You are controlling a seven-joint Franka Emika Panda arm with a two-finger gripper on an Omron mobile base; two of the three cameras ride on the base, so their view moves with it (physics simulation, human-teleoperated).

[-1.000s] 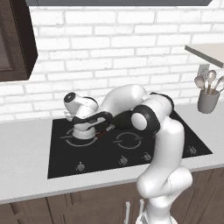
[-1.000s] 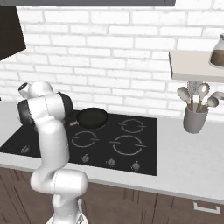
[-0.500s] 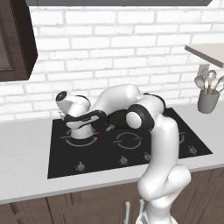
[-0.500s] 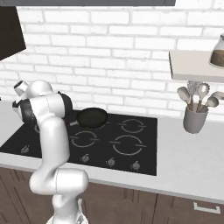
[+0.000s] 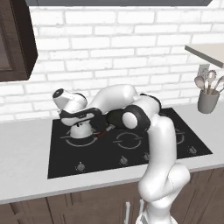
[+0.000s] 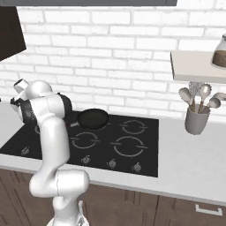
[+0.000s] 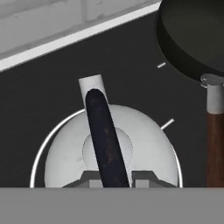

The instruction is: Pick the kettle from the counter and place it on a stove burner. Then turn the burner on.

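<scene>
The silvery-white kettle (image 5: 81, 130) (image 7: 146, 151) is held just above the black stove (image 5: 175, 131), over the big ring of the back-left burner (image 5: 81, 141) (image 7: 36, 154). In the hand view its spout points up and its dark arched handle (image 7: 103, 131) runs down between my fingertips (image 7: 89, 177). My gripper (image 7: 112, 177) (image 5: 81, 119) is directly above the kettle, shut on the handle. In the right base view my own arm (image 6: 44, 110) hides the kettle. The light grey counter (image 5: 26, 175) borders the stove.
A black frying pan (image 6: 92, 118) (image 7: 192, 39) sits just right of the kettle, its brown handle (image 7: 214, 144) (image 5: 103, 132) close beside it. Silver knobs (image 5: 124, 160) line the stove's front. A grey utensil cup (image 5: 207, 99) (image 6: 196, 120) and a shelf (image 6: 196, 66) are far right.
My hand has shifted slightly to the left over the back-left ring with the kettle under it. The pan has not moved.
</scene>
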